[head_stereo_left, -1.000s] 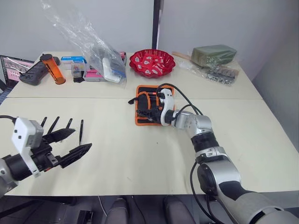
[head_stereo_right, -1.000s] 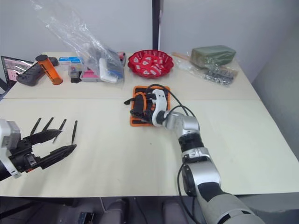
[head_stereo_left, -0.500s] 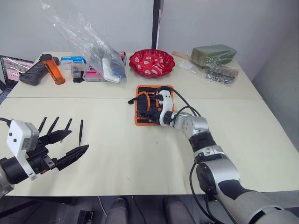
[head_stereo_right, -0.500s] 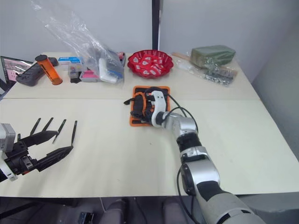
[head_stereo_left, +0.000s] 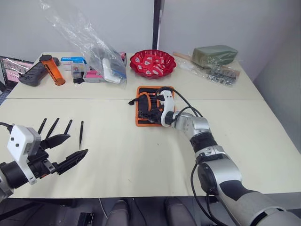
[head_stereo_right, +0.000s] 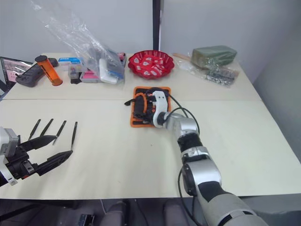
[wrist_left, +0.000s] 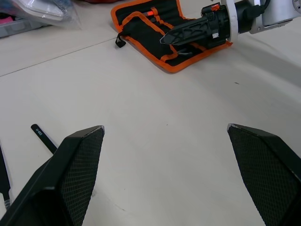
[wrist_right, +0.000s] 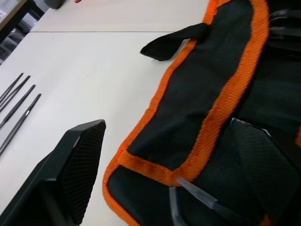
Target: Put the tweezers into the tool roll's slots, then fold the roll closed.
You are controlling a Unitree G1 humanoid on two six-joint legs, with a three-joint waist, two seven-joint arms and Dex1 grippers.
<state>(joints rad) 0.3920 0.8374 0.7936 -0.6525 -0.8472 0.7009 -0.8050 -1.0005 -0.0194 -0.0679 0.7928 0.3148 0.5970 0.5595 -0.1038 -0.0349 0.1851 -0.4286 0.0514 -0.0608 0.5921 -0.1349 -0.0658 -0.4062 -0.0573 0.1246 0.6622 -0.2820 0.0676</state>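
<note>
Black fabric of the tool roll (head_stereo_left: 153,104) could bunch under the spread right gripper (wrist_right: 188,155) (left gripper (head_stereo_left: 68,149) also spread), blocking slots for the tweezers (head_stereo_left: 61,128).

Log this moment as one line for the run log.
left gripper: open, empty, near four tweezers | right gripper: open, over tool roll | roll unfolded

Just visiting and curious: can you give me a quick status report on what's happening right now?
Left gripper open, empty, near four tweezers on the table. Right gripper open over the tool roll, one finger on it. Nothing between tweezers and roll.
</note>
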